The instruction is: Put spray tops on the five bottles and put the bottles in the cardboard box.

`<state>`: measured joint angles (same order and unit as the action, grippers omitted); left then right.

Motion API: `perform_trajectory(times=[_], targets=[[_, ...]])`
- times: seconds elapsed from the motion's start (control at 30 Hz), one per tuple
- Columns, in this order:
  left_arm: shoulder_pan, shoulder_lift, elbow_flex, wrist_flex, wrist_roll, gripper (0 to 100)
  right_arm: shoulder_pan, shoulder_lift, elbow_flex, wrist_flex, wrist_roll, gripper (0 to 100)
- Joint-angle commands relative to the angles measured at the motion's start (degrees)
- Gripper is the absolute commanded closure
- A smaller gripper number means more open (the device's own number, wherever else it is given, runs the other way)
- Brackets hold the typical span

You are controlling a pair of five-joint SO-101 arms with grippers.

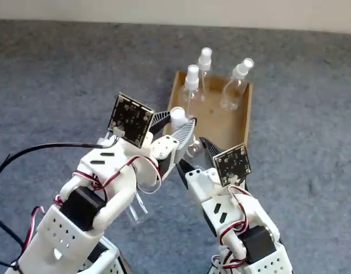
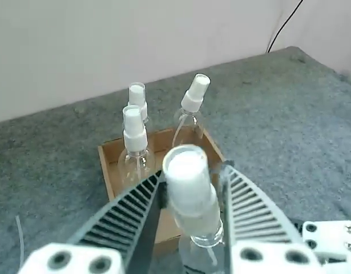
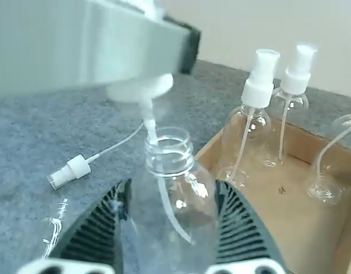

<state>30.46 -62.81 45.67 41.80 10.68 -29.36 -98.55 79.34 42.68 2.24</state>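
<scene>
My left gripper (image 1: 176, 122) is shut on a white spray top (image 2: 188, 185), held just above the open neck of a clear bottle (image 3: 169, 191). The top's thin tube (image 3: 158, 165) hangs down inside that bottle. My right gripper (image 3: 170, 200) is shut on the bottle's body and holds it upright at the near edge of the cardboard box (image 1: 248, 114). Three capped bottles stand in the box: one (image 1: 192, 85) nearest, one (image 1: 205, 65) behind it and one (image 1: 235, 85) leaning at the far side.
A loose spray top (image 3: 69, 171) with its tube lies on the grey carpet beside the held bottle. Another clear bottle (image 1: 135, 208) lies on the carpet under the left arm. The near half of the box floor (image 3: 312, 222) is bare.
</scene>
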Motion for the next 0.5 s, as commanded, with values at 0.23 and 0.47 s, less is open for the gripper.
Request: perform_trajectory(times=[0.23, 0.47], targets=[[0.2, 2.4, -7.3, 1.1, -3.2, 82, 0.9, -0.7, -1.0, -1.6, -0.6, 99.5], [-8.0, 7.8, -12.9, 2.7, -3.3, 90, 0.9, -0.7, -0.9, -1.6, -0.6, 99.5]])
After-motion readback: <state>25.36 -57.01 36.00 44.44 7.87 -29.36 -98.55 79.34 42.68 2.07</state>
